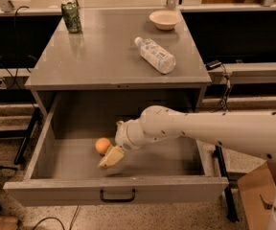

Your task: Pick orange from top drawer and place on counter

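Observation:
The orange (pixel 102 145) lies on the floor of the open top drawer (pixel 61 166), left of its middle. My gripper (pixel 110 158) reaches down into the drawer from the right on a white arm. Its cream fingertips sit just right of and in front of the orange, very near it. The grey counter (pixel 109 56) is the cabinet top behind the drawer. The drawer's front panel has a small dark handle (pixel 117 195).
On the counter stand a green can (pixel 71 17) at the back left, a tan bowl (pixel 165 19) at the back right, and a plastic bottle (pixel 155 55) lying on its side. A cardboard box (pixel 260 195) sits on the floor at the right.

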Controlling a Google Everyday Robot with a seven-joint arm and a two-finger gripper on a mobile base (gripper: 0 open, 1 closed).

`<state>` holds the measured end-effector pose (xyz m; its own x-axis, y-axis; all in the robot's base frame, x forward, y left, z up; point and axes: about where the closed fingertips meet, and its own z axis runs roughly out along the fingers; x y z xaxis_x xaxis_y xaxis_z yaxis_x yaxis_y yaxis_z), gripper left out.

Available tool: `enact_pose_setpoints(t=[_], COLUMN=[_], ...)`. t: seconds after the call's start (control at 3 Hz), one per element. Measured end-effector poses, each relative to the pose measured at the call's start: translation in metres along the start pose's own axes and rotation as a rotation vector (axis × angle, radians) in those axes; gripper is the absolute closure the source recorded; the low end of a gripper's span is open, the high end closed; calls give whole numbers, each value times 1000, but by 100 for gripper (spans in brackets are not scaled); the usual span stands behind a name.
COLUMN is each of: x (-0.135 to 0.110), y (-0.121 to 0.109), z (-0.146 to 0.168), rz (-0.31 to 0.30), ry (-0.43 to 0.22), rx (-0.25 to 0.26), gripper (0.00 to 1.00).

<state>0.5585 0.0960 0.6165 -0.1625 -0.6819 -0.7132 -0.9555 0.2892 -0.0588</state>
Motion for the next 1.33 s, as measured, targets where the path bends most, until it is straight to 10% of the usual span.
enact_pose_setpoints(t=[0.33, 1.33], x=[-2, -13], y=[2, 6], z=[3, 12], rz=[-4, -15], ry=[-2, -21], rx=[-4, -25], gripper=[3, 72])
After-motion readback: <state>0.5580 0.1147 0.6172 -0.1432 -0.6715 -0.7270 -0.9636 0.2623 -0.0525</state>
